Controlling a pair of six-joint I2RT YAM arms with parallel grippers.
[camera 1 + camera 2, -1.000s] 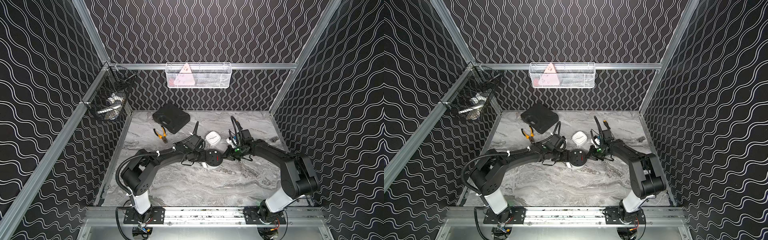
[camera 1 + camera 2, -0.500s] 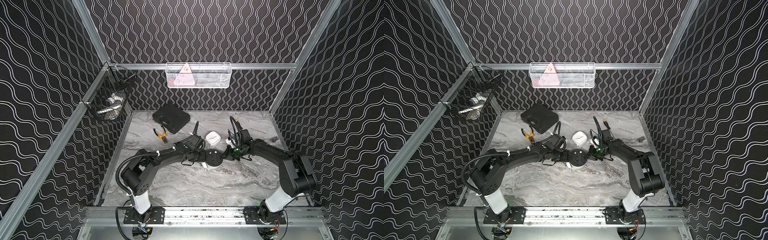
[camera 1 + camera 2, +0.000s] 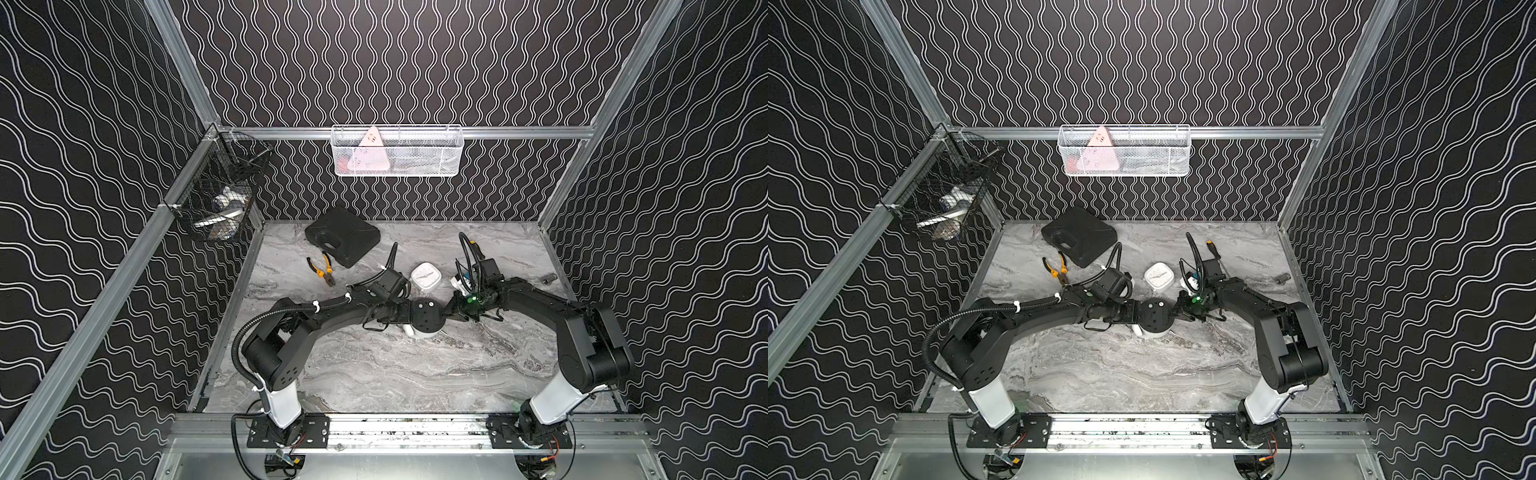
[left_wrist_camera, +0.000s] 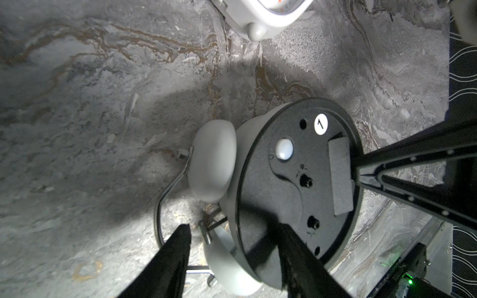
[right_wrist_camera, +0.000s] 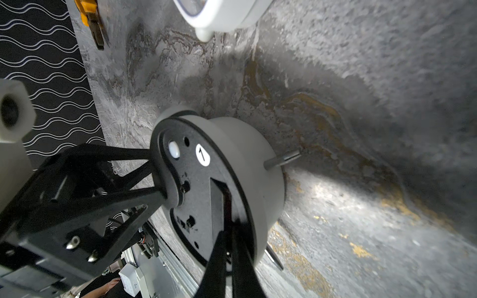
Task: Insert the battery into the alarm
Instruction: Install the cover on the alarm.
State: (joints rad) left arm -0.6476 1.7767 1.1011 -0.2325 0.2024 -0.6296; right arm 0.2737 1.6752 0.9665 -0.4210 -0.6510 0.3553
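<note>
alarm light, rigid, slick-rimmed: hold the case, not the bells | left gripper half-spread, clamped on its bell-side edge | right gripper pinched nearly closed, nothing visibly held, tips in battery bay (battery itself unseen)

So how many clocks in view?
2. A round alarm clock, black back up, sits mid-table; a white square clock sits just behind it. Others may be out of sight.
</note>
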